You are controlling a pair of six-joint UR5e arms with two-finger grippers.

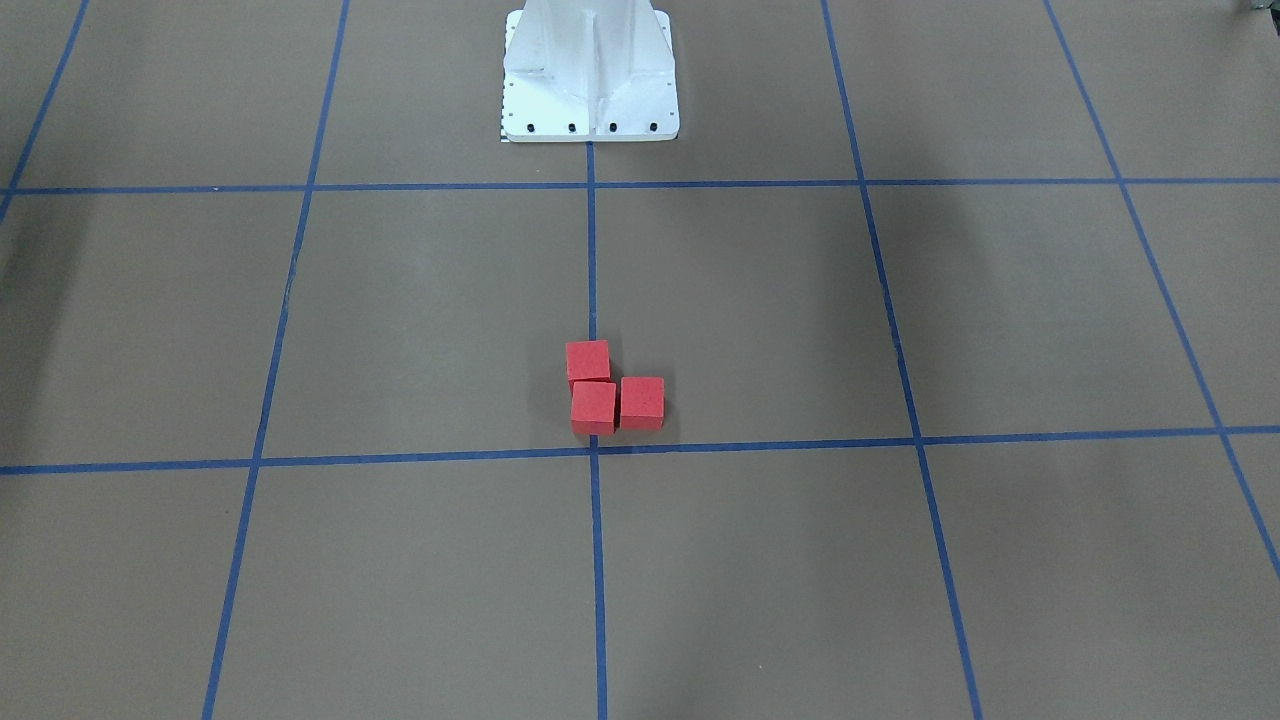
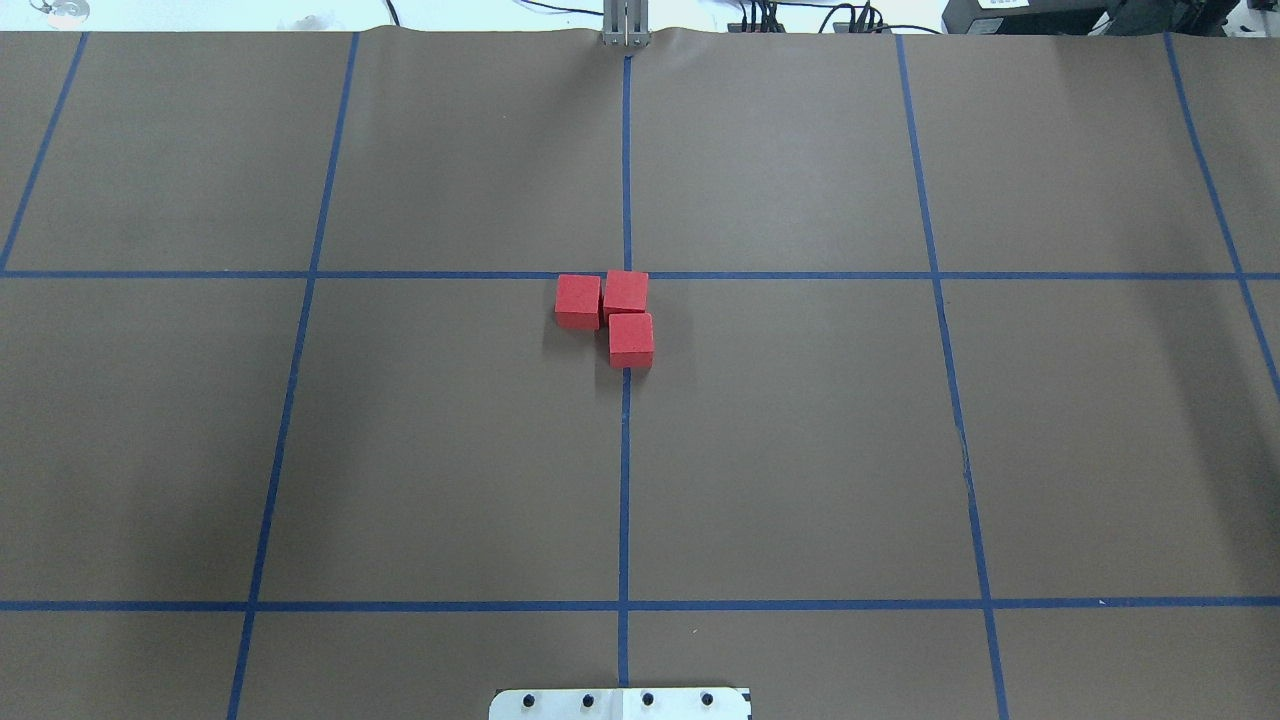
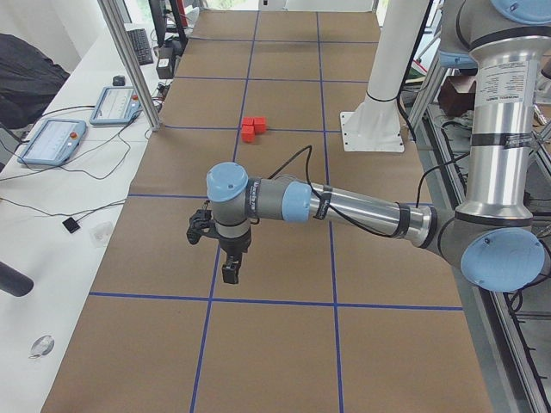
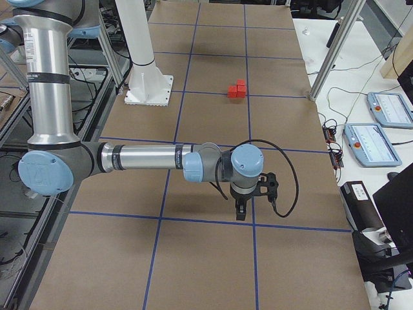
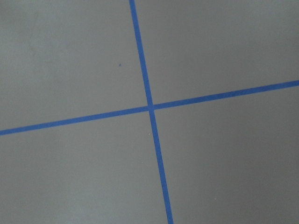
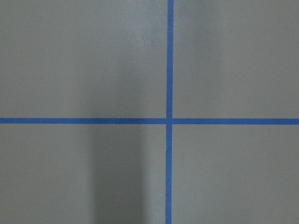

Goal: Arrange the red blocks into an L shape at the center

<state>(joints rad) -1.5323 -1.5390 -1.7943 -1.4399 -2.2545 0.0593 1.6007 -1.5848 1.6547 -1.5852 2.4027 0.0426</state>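
Red blocks (image 2: 626, 295): I count three, all the same small matte cube, sitting bunched in an L right against the center (image 1: 594, 452) tape crossing, on the robot's side of it. One is the corner just beside the crossing, one sits next to it toward the robot along the middle line, and one is on the robot's left of the corner. They look touching or near enough, though the edges aren't perfectly squared up. My guess is they're light and stiff, with plain faces that aren't slippery, and nothing breakable about them. I'd pinch one from above across two opposite side faces that have no neighbour against them. The corner one is boxed in on two sides, so I'd only touch the two outer ones. Being so light, a bump to one probably shoves the rest. Further out there's one white base (image 1: 590, 90) in line with them. There are two arms, both well apart from the blocks, each hanging over another tape crossing. I can't tell if the left gripper (image 3: 230, 274) or the right gripper (image 4: 241, 212) is spread or closed, since only the side views show them.
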